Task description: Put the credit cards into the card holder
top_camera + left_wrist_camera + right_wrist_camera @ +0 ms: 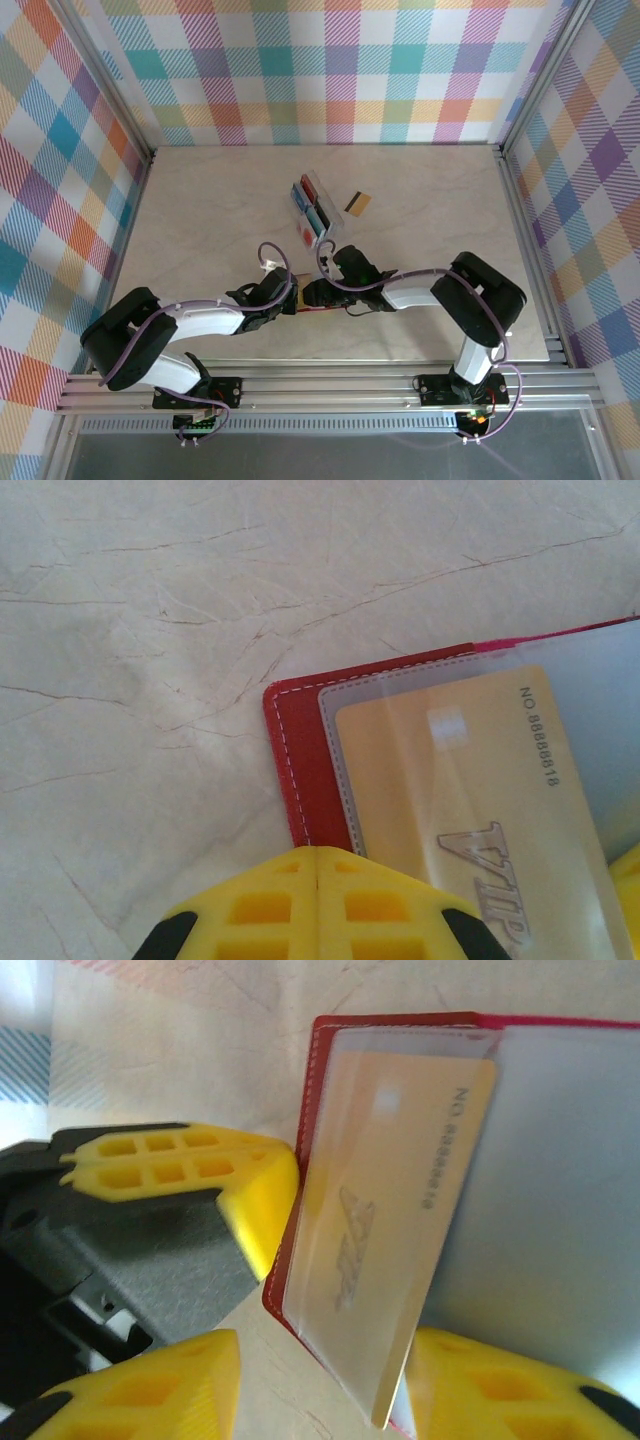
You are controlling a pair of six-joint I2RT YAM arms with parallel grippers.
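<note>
Arms point(205, 325) inward, closed left hand point(317, 858) touching card holder point(300, 770), right hand point(320, 1365) parted

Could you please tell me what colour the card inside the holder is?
The card is gold, seen best in the left wrist view.

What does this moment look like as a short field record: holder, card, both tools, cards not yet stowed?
card holder: open, flat on the table
gold card: under the holder's clear pocket
left tool: shut, tip at the holder's edge
right tool: open, fingers either side of the gold card
striped gold card: loose on the table
clear rack: holds several coloured cards
</note>
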